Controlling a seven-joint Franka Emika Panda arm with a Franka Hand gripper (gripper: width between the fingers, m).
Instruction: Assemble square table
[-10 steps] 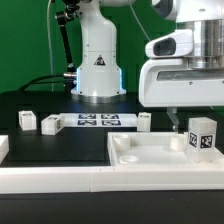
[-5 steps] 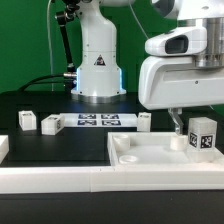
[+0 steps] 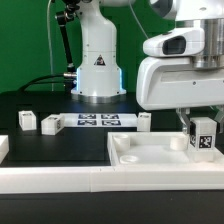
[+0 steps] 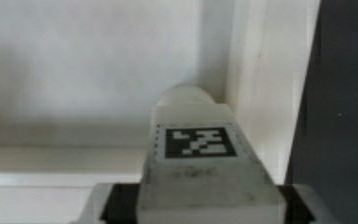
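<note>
White leg (image 3: 203,137) stands upright in a corner of the square tabletop (image 3: 150,158), at 3 o'clock in the exterior view, the gripper (image 3: 201,128) pinching it between its jaws. Best hold it vertical, pressing gently down while twisting, so it seats squarely.

The arm (image 3: 98,45) was glossy white. Its base column was a rounded, tapering tower with a small black triangular warning mark (image 3: 100,62) on the front and a band of blue light (image 3: 97,90) glowing around the foot. Thin black cables (image 3: 58,45) ran down beside the column on the exterior view's left. The wrist housing (image 3: 180,85) was a broad white box with softly rounded corners and a shaded underside. Above it sat a white capsule-shaped unit (image 3: 172,45) with a dark oval window at one end. The gripper (image 4: 197,197) was grey in the body, and its fingers (image 4: 108,203) showed black in the wrist view.
</note>
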